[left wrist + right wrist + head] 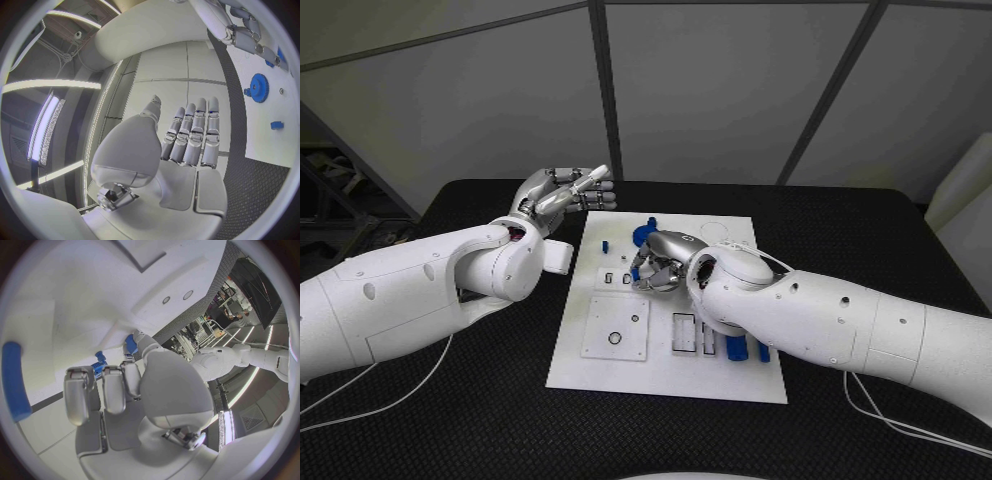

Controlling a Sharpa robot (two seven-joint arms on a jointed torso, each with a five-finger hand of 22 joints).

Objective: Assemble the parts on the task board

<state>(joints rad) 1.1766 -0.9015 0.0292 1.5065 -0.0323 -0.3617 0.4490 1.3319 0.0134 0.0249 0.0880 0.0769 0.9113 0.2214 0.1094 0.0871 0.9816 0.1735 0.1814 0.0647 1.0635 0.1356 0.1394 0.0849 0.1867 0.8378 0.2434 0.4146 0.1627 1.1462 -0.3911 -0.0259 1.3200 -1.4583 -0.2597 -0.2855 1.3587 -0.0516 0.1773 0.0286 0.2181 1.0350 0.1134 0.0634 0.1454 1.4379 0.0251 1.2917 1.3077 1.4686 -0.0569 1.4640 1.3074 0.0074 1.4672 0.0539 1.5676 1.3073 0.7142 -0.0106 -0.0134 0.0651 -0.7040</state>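
Currently: right robot hand (661, 266) curled over task board (610, 375) centre beside a blue part (640, 237); grasp unclear. Left robot hand (564, 192) open, empty. I'd seat parts gently.

One white task board (589, 375) is lying on the desk (459, 420). Two hands are showing: the left hand (564, 192) and the right hand (664, 262). Near the right hand, at least three blue parts (607, 244) are showing; others are hidden.
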